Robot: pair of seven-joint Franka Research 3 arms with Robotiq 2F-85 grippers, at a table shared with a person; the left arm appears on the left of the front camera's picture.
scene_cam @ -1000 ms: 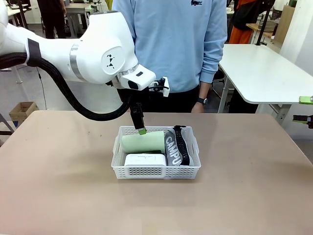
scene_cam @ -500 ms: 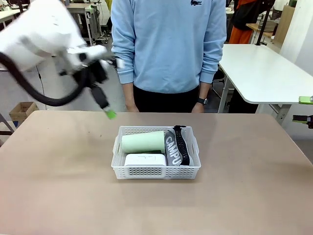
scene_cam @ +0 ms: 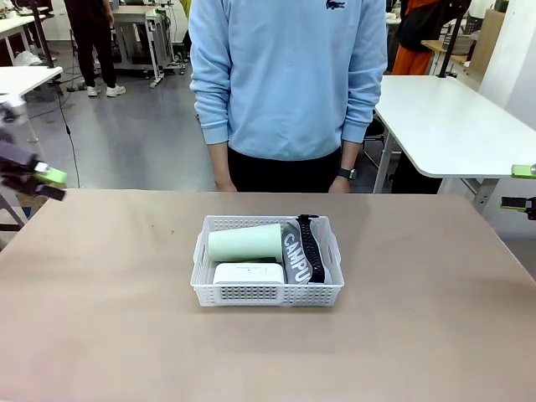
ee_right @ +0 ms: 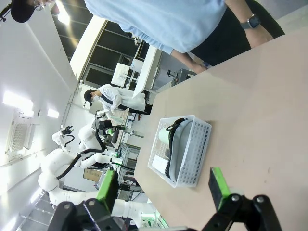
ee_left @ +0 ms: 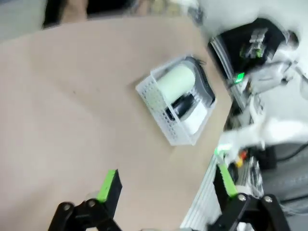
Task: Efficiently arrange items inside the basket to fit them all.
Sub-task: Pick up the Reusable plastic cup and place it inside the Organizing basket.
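One basket [scene_cam: 266, 291] sitting mid-table [scene_cam: 100, 318], long side running left-right in the front view, nearer the person's edge than the robot's. Four things inside, one of each:

- one pale green cup [scene_cam: 244, 244], tipped over on its side in the far-left part, long axis left-right, one end right up against the pouch; can't tell which end is the mouth
- one small white box [scene_cam: 248, 274], lying flat in the near-left corner, just in front of the cup, long side left-right
- one grey pouch [scene_cam: 295, 256] with "CAMPUS" on it, standing on edge in the right half, long axis near-to-far, lettering reading down along it
- one black object, tucked between the cup and the white box

Two tools, both well away from the basket. Left tool [ee_left: 166, 182] off past the table's left edge, green pads spread wide, nothing between them. Right tool [ee_right: 163, 185] out on the right side, also spread fully apart with nothing pinched.

One person [scene_cam: 289, 79] in a light blue sweatshirt standing at the far edge, arms hanging down.
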